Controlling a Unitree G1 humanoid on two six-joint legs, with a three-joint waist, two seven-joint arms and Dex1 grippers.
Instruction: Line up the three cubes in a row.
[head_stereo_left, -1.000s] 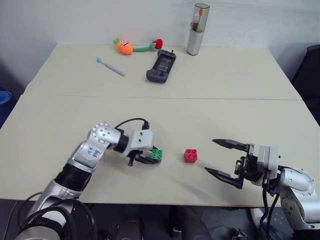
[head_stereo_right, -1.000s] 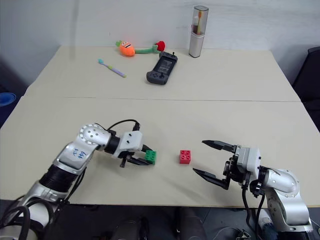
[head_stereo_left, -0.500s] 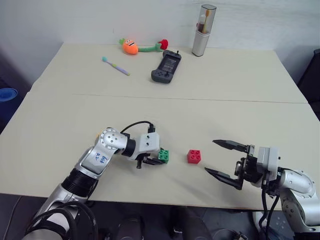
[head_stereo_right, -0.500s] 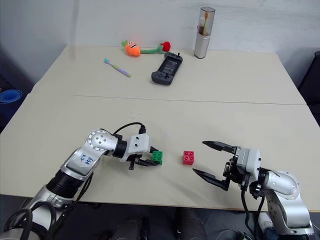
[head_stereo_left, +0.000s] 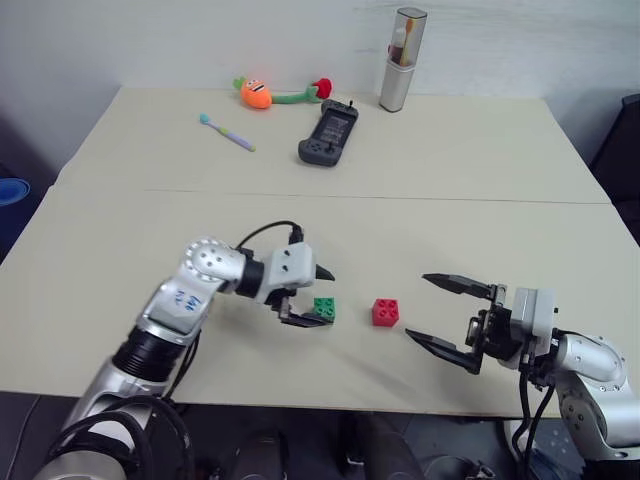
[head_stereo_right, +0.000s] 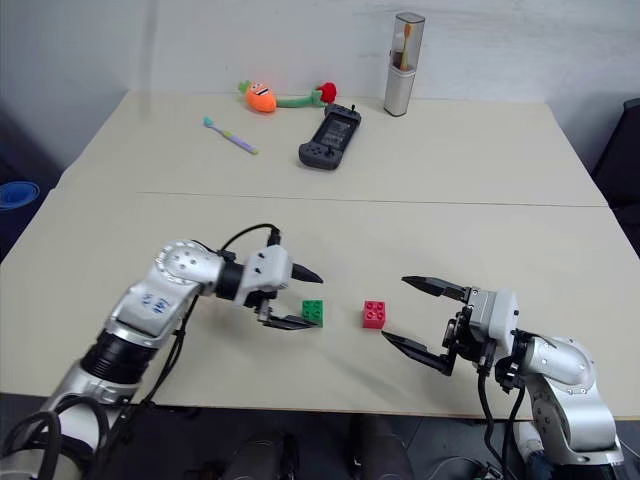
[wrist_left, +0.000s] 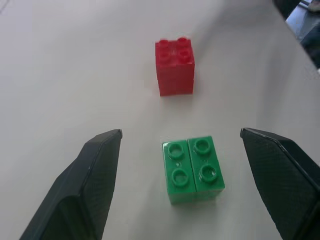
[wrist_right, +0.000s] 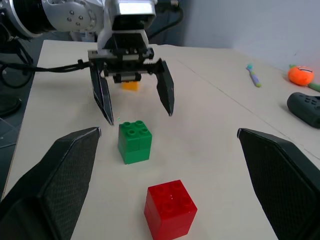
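The right claw hangs open over the desk, at three o'clock from the red block. At nine o'clock of the red one, the green block sits free between the parted fingers of the left claw; either finger could knock it askew. The yellow block lies behind that claw, and a careless elbow could sweep it away.
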